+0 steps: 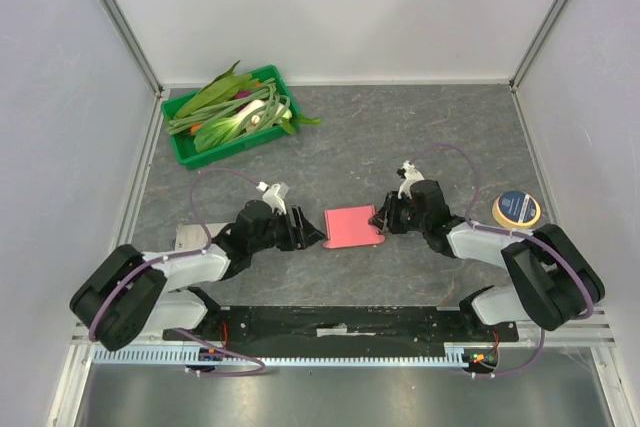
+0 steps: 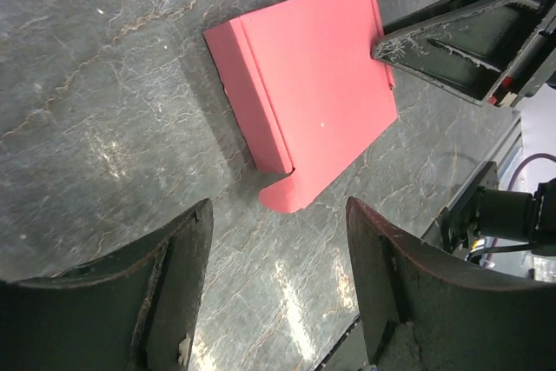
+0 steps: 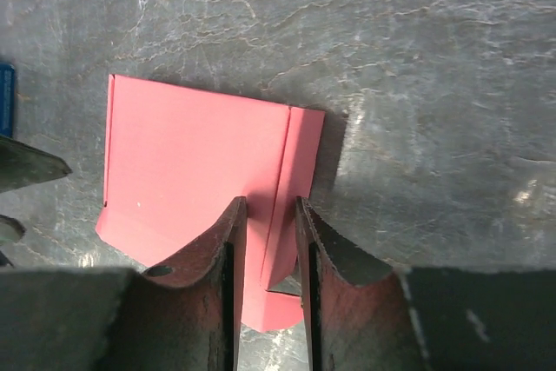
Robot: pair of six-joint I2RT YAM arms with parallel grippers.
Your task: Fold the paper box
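The paper box [image 1: 352,226] lies flat on the table [image 1: 450,137]. The left gripper [image 1: 306,231], at its 9 o'clock, stands spread, clear of it. The right gripper [image 3: 269,204], at 3 o'clock, has jaws nearly together over its edge; a pinch cannot be told. Farther at 3 o'clock, the round tin [image 1: 517,209] has an unreadable blue label

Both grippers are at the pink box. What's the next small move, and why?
Probably close the right gripper on the paper box edge it straddles. Its jaws stand narrowly apart with pink showing between them, while the left gripper hangs open just short of the box. Nothing seems to hold the box yet.
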